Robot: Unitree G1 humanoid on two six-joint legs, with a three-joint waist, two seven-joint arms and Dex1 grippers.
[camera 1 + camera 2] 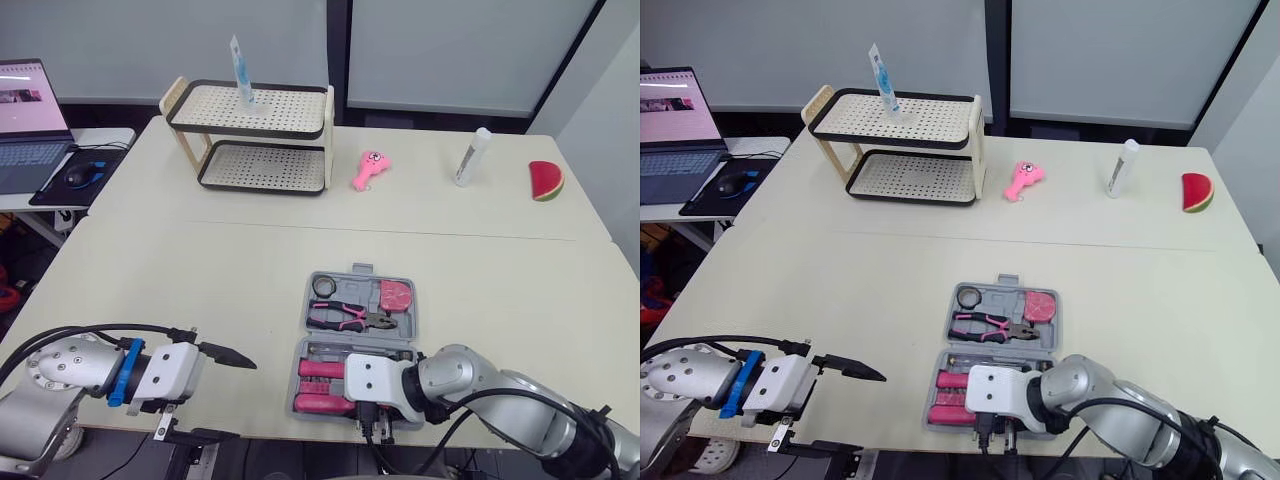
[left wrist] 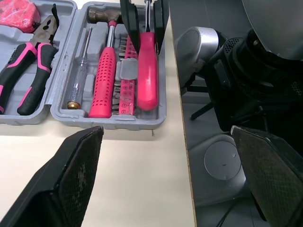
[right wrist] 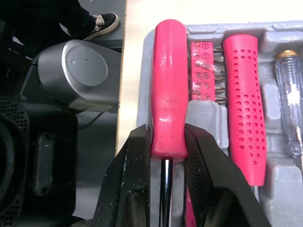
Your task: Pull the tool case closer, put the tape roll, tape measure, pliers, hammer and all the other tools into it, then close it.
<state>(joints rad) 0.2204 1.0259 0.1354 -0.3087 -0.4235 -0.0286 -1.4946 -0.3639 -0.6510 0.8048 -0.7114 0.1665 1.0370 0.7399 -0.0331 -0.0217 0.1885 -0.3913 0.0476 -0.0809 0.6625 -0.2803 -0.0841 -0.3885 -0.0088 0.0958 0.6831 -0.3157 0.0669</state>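
The grey tool case (image 1: 413, 318) lies open at the table's front middle. Its far half holds the tape roll (image 1: 323, 287), the pink tape measure (image 1: 396, 296) and the pink-handled pliers (image 1: 345, 318). In the near half lie the hammer (image 2: 104, 71), a strip of bits (image 3: 204, 71) and a clear tester pen (image 3: 291, 104). My right gripper (image 3: 166, 142) is shut on the pink screwdriver (image 3: 168, 94) where handle meets shaft, and the screwdriver rests in the slot nearest the table edge. My left gripper (image 2: 168, 135) hangs open over the front left, well apart from the case.
A two-tier rack (image 1: 255, 130) with an upright tube (image 1: 241, 72) stands at the back left. A pink toy (image 1: 368, 168), a white bottle (image 1: 472, 157) and a watermelon slice (image 1: 546, 180) lie along the back. A laptop (image 1: 25, 120) and mouse (image 1: 80, 175) sit on a side table left.
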